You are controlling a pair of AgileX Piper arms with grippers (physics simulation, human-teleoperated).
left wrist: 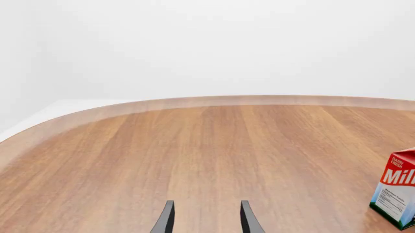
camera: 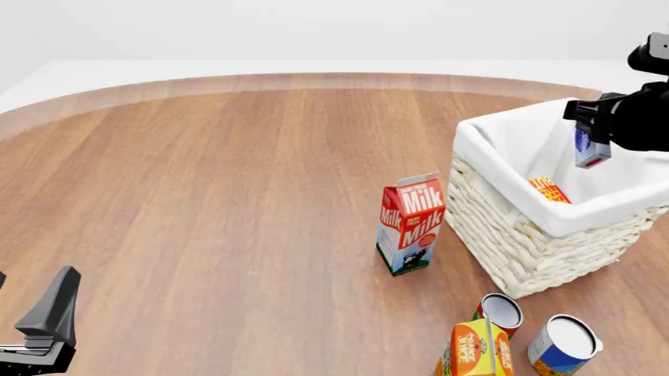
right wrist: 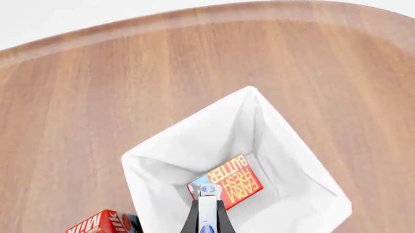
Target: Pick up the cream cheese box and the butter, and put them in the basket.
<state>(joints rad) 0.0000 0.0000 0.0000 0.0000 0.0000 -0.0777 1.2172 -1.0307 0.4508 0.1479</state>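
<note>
We see the basket (camera: pixel 544 235) at the right of the wooden bench (camera: pixel 230 196), and the butter (right wrist: pixel 228 182) already lies on its white lining, partly visible in the front view as an orange and red corner below the rim. Above the open basket hangs the right gripper (camera: pixel 591 149), its fingers clenched on the cream cheese box (camera: pixel 588 147), which shows there as a small white and blue box with a red end pointing down. From the right wrist we look straight down the fingers: the box appears only as a narrow white strip with a blue spot, directly over the end of the butter, and most of it is hidden by the fingers themselves.

Just left of the basket stands a milk carton (camera: pixel 410 227), upright and apart from the wicker wall. Nearer to us, in front of the basket, are two upright cans (camera: pixel 502 312) and an orange juice carton (camera: pixel 475 351), the carton cut off by the frame's lower edge.

The left gripper (left wrist: pixel 206 218) rests low at the near left of the bench, well apart from everything; its fingers are spread with nothing between them. Only their tips show in its wrist view, and the milk carton is clipped at that picture's edge.
</note>
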